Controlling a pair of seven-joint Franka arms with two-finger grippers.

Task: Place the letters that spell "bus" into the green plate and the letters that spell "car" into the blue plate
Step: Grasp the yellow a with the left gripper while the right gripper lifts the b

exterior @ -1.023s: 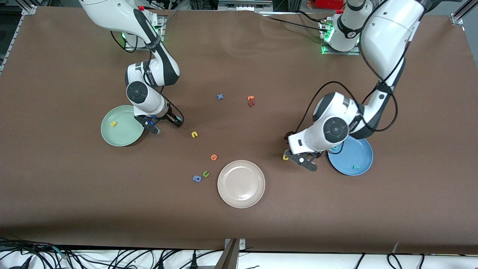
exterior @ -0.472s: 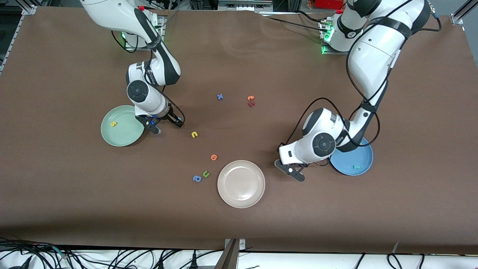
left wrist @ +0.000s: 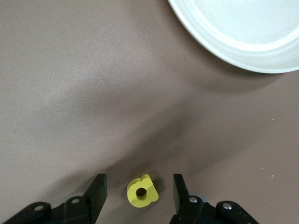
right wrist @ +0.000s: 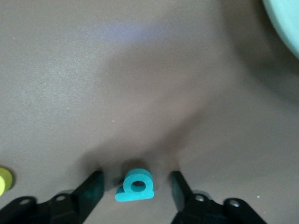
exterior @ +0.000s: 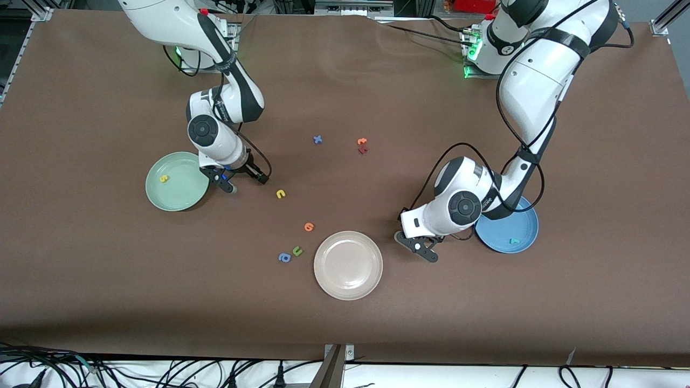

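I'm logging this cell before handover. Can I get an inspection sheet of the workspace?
Surface: brown table.
Job's things: green plate holds yellow s; blue plate holds a teal letter; yellow u loose.
Clutter: beige plate, other foam letters loose.
Grippers: left gripper open around yellow a; right gripper open around teal b.
Cables: along the table's near edge.
Surroundings: metal frame rails and floor.

Bearing three round rimmed plates on the matte brown table (exterior: 345, 81): pale mint-green plate (exterior: 177, 181), mid-blue plate (exterior: 512, 226), beige-white plate (exterior: 348, 265) (nearest the front camera). Lying scattered between them: tiny foam yellow "u" (exterior: 280, 194), orange letter (exterior: 309, 227), green "u" (exterior: 297, 250) just beside blue "a" (exterior: 284, 258), blue "x" (exterior: 318, 139).
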